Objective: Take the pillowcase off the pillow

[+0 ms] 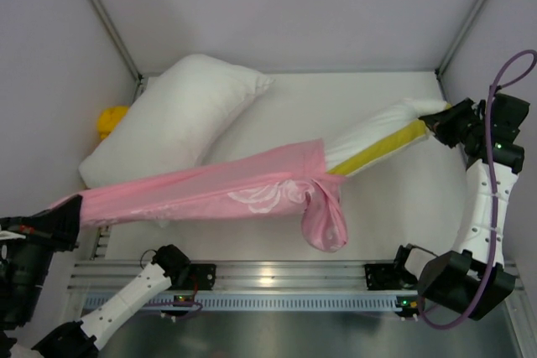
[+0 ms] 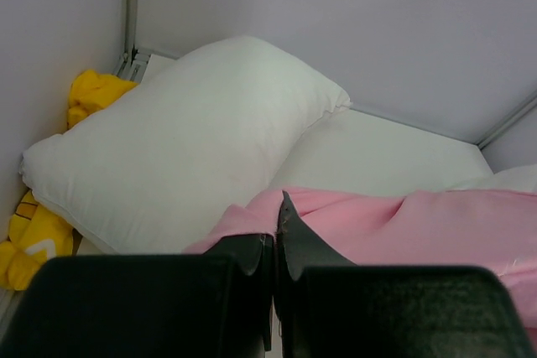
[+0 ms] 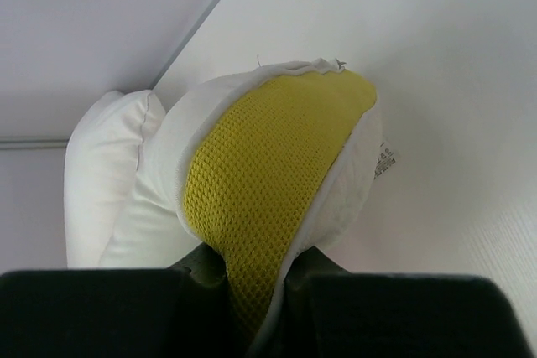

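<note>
The pink pillowcase point(image 1: 218, 186) is stretched in a long band across the table, with a bunched pink fold point(image 1: 325, 222) hanging near the middle. My left gripper point(image 1: 74, 207) is shut on its left end; in the left wrist view the jaws point(image 2: 277, 228) pinch the pink fabric point(image 2: 403, 224). The pillow point(image 1: 377, 136), white with a yellow band, sticks out of the case's right end. My right gripper point(image 1: 438, 121) is shut on the pillow's far corner. The right wrist view shows the yellow mesh band point(image 3: 268, 173) squeezed between the jaws point(image 3: 260, 291).
A plain white pillow point(image 1: 176, 115) lies at the back left, partly under the stretched case. A yellow cloth point(image 1: 111, 121) is tucked between it and the left wall. White enclosure walls point(image 1: 294, 6) close in the table's back and sides. A metal rail point(image 1: 277, 278) runs along the near edge.
</note>
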